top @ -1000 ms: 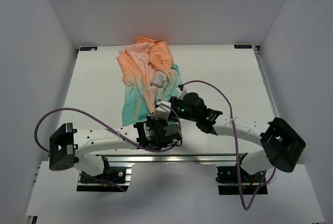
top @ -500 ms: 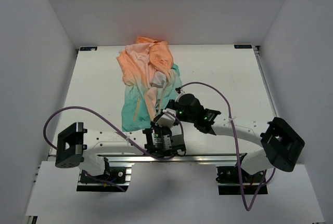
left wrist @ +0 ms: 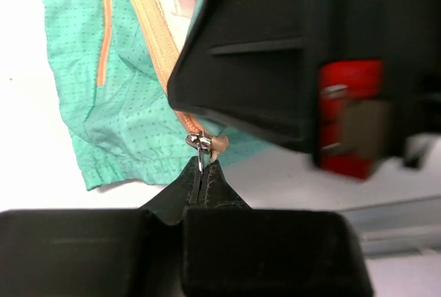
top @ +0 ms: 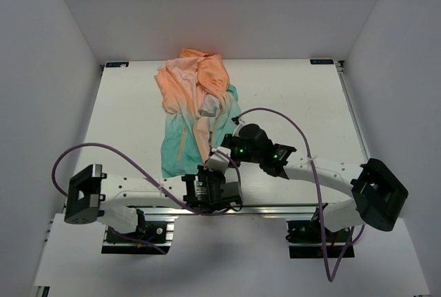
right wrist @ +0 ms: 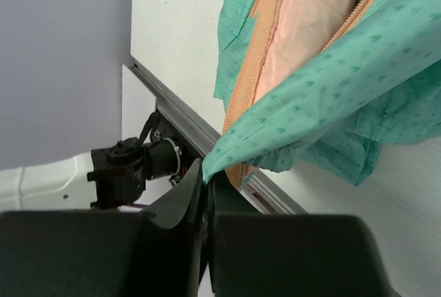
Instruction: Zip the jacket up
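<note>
Left gripper [left wrist: 204, 175] jaws are pressed together, tips pinched on the metal zipper pull [left wrist: 200, 143]. The pull is found at the bottom end of the orange zipper tape [left wrist: 153, 42], right at the jacket's teal hem [left wrist: 124, 169]. The black right arm housing [left wrist: 275, 49] is seen just over the jacket's other front panel, hiding most of it in the left wrist view.

Right gripper [right wrist: 204, 176] jaws are closed on a corner of the teal hem, which is pulled up off the table [right wrist: 172, 49]. Peach lining [right wrist: 310, 28] is exposed between the two zipper edges above that corner, so the jacket front is open there. A metal rail [right wrist: 185, 128] is seen just beyond the jacket's hem.

In the top view the jacket [top: 195, 100] is laid on the table left of centre, with the orange hood end away from the arms and the teal hem towards them. Both grippers are gathered at the jacket's hem, close together.
</note>
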Action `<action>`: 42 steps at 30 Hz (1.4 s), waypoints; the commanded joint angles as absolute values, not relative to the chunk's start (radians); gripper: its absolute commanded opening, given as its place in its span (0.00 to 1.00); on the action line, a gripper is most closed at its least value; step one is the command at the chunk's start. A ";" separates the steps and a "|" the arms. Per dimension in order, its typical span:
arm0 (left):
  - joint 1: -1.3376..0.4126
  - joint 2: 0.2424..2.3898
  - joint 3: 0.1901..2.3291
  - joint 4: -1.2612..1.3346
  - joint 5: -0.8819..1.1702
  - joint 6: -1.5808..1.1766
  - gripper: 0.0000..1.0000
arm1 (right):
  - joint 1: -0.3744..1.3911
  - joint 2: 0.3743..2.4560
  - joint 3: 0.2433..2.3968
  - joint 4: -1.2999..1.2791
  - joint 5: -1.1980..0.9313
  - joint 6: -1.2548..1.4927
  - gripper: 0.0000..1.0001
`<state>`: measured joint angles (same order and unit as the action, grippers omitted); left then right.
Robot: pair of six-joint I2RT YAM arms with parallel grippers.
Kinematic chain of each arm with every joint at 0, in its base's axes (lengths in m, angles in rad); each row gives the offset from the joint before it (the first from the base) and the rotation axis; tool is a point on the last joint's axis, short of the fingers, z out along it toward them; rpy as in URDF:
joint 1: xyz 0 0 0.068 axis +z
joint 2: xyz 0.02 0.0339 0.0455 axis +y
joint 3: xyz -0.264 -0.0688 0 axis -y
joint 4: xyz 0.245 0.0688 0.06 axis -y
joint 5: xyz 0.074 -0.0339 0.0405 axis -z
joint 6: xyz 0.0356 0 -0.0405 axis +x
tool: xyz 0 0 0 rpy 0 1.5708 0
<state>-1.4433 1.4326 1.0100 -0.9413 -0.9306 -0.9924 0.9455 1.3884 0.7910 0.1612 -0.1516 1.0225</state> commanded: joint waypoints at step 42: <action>-1.494 1.166 1.017 -0.741 -0.864 -0.497 0.00 | 0.902 1.307 1.111 -0.055 -0.314 0.127 0.68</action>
